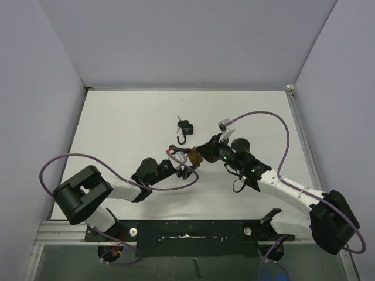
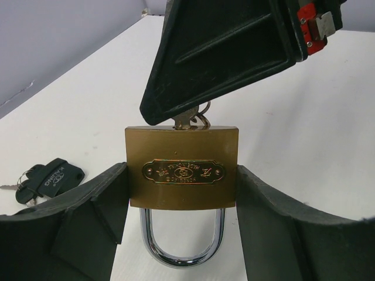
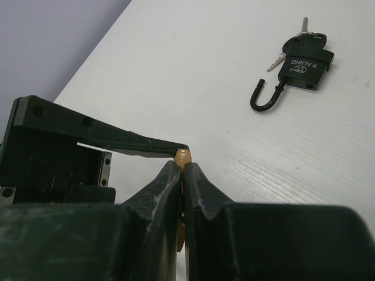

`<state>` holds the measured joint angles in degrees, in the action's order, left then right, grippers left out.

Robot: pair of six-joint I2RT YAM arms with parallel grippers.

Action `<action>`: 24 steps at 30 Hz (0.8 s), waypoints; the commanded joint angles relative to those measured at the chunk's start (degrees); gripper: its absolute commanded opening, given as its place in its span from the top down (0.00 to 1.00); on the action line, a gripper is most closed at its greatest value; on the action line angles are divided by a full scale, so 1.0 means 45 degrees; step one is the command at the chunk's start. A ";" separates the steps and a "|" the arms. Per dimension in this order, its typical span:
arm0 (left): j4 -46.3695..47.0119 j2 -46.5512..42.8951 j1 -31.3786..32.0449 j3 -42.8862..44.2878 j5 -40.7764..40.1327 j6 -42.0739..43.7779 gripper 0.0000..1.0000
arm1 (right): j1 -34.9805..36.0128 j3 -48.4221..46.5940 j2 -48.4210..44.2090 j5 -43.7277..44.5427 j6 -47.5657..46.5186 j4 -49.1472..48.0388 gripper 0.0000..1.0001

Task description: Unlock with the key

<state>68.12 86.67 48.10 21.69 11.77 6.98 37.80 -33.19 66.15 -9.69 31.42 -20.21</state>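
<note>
A brass padlock (image 1: 195, 157) hangs between my two grippers above the table's middle. In the left wrist view my left gripper (image 2: 181, 175) is shut on the padlock's body (image 2: 181, 167), one finger on each side. Its steel shackle (image 2: 181, 253) points toward the camera with both legs in the body. A silver key (image 2: 187, 120) sticks out of the far end. My right gripper (image 1: 203, 153) is shut on that key. In the right wrist view the right gripper (image 3: 183, 167) is pressed together, with a brass edge (image 3: 183, 156) just past its tips.
A black padlock (image 1: 186, 126) with its shackle swung open and a bunch of keys lies on the white table behind the grippers. It also shows in the right wrist view (image 3: 304, 67) and the left wrist view (image 2: 53, 178). Grey walls surround the table.
</note>
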 commanded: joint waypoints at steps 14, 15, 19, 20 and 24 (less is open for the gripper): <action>0.3553 -0.0637 0.0035 0.1625 -0.1946 -0.0705 1.00 | 0.0086 0.0418 0.0801 -0.0442 0.0660 -0.0198 1.00; 0.3513 -0.0570 0.0035 0.1639 -0.1975 -0.0662 1.00 | 0.0077 0.0363 0.0870 -0.0443 0.0672 -0.0139 1.00; 0.3388 -0.0231 0.0030 0.1700 -0.2169 -0.0519 1.00 | 0.0082 0.0168 0.1250 -0.0502 0.0765 0.0060 1.00; 0.3365 -0.0136 0.0044 0.1717 -0.2262 -0.0500 1.00 | 0.0079 0.0137 0.1342 -0.0461 0.0839 0.0084 1.00; 0.3293 0.0170 0.0087 0.1787 -0.3070 -0.0640 1.00 | 0.0024 -0.0022 0.1786 -0.0328 0.1208 0.0209 1.00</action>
<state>65.34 88.12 48.77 22.57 5.61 4.75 37.17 -32.77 71.79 -8.32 35.00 -25.21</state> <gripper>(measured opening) 0.622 0.062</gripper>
